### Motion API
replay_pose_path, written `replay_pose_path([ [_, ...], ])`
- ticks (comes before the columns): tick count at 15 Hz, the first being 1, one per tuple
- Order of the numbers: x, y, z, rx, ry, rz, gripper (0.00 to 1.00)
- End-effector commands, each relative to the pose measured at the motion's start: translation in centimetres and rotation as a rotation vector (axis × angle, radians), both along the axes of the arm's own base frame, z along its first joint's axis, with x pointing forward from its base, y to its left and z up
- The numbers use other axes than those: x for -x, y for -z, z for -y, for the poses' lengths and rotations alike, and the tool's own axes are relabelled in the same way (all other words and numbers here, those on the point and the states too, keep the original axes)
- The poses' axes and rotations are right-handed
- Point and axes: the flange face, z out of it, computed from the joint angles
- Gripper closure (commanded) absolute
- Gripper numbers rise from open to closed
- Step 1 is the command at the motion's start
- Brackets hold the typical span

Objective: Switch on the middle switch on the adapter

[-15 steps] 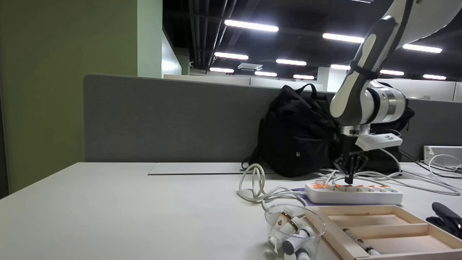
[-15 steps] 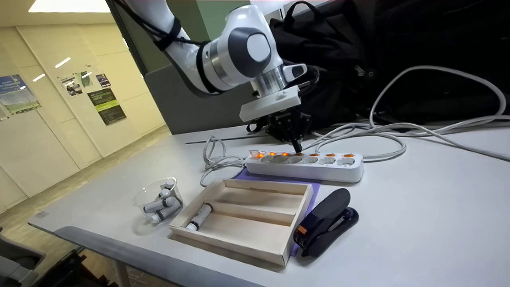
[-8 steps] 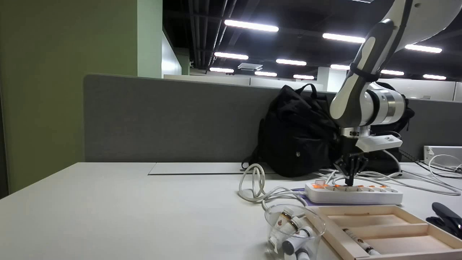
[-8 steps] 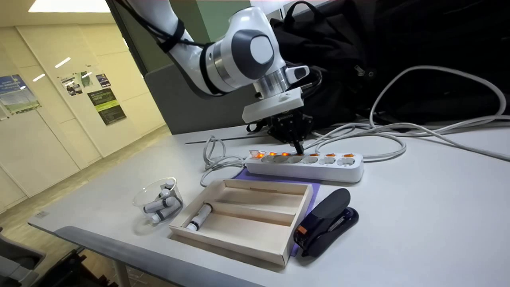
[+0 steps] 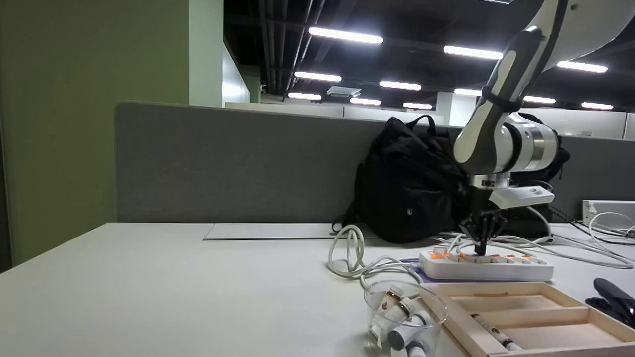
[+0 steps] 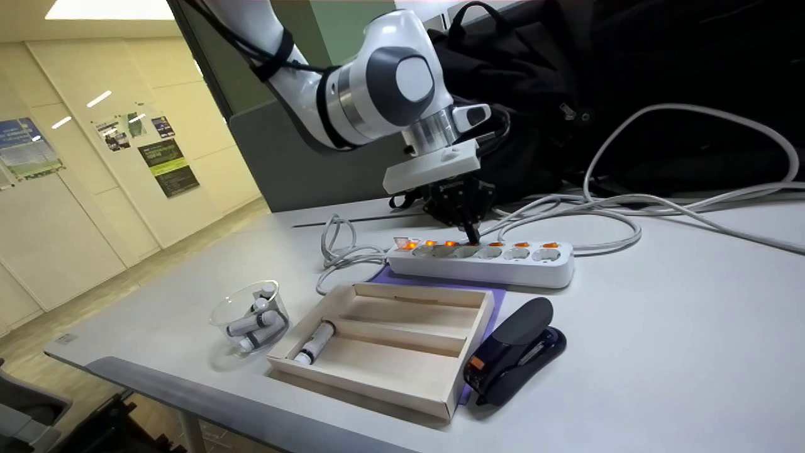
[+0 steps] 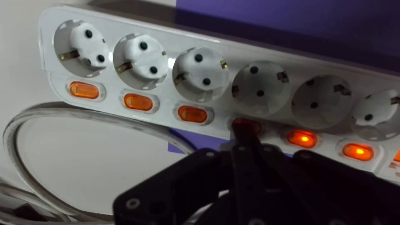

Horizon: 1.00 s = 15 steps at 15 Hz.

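Note:
The adapter is a white power strip [image 6: 484,269] with a row of sockets and orange switches, in both exterior views [image 5: 488,271] and the wrist view [image 7: 167,99]. My gripper [image 7: 245,126] is shut and empty, pointing down. Its fingertips stand on or just over a middle switch [image 7: 257,127], partly covering it. The visible part of that switch is dark red and unlit. Two switches to its right in the wrist view glow [image 7: 302,139]; those to its left [image 7: 192,114] are unlit. The gripper also shows at the strip in both exterior views [image 6: 473,240] [image 5: 479,253].
A wooden tray [image 6: 402,391] with a small tube stands in front of the strip, beside a black stapler [image 6: 512,355]. A clear cup [image 6: 248,311] holds small bottles. Grey cables [image 6: 629,217] and black backpacks [image 5: 412,183] lie behind. A purple sheet [image 6: 497,302] lies under the strip.
Over the last second my gripper has moved down a little onto the switch. In the last half second it has hardly moved. The strip has stayed in place.

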Motion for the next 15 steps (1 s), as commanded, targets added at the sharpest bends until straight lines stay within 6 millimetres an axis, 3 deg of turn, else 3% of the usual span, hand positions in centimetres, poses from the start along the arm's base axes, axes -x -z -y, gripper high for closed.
replay_pose_path([
  [1,-0.1,2.2,1.3,-0.050,-0.002,0.012,1.00],
  [15,-0.8,3.1,6.6,-0.432,-0.008,-0.107,1.00],
])
